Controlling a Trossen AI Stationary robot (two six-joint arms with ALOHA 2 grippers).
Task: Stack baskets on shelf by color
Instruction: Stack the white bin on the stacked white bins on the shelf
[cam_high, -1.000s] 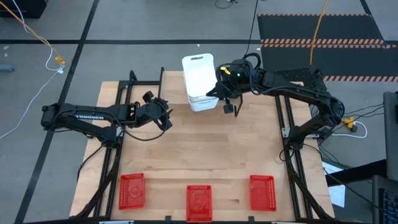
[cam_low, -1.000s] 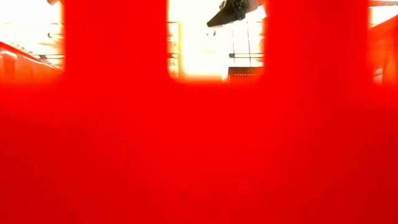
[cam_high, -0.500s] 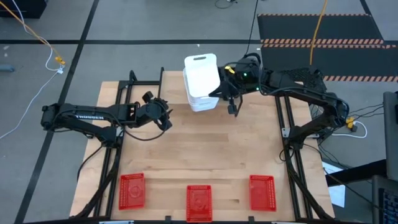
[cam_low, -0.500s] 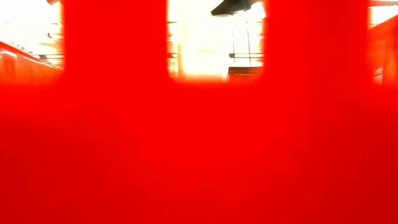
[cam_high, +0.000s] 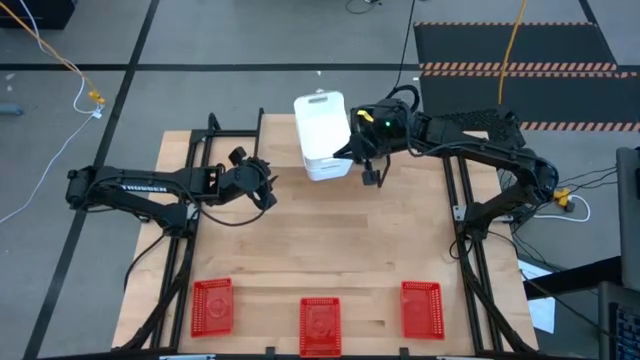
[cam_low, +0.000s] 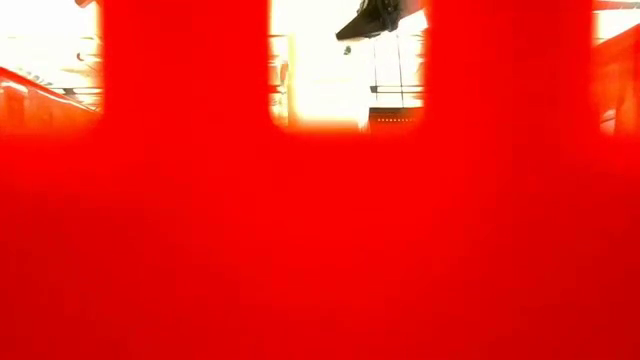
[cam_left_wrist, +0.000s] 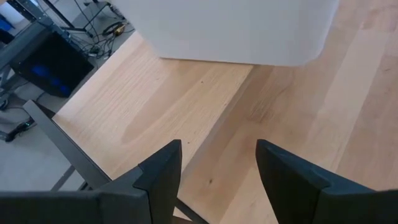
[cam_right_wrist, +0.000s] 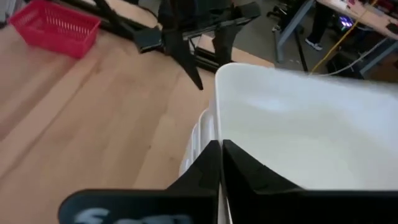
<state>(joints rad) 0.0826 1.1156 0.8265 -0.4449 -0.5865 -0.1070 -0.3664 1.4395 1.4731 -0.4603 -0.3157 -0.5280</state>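
A wooden worktop (cam_high: 330, 250) seen from above, with two dark robot arms reaching in from either side. The right gripper (cam_high: 352, 152) is at the far middle of the worktop, its fingers (cam_right_wrist: 208, 168) pinched shut on the near rim of a white basket (cam_high: 320, 125). That basket sits tilted in the top of a short stack of white baskets (cam_high: 325, 168) on the worktop. The left gripper (cam_high: 268, 185) hovers just left of the stack, fingers (cam_left_wrist: 160, 171) spread open and holding nothing. Three red baskets lie in a row along the near edge, well apart: left (cam_high: 212, 306), middle (cam_high: 320, 325), right (cam_high: 421, 307). The low view is almost wholly blocked by red mesh (cam_low: 320, 240).
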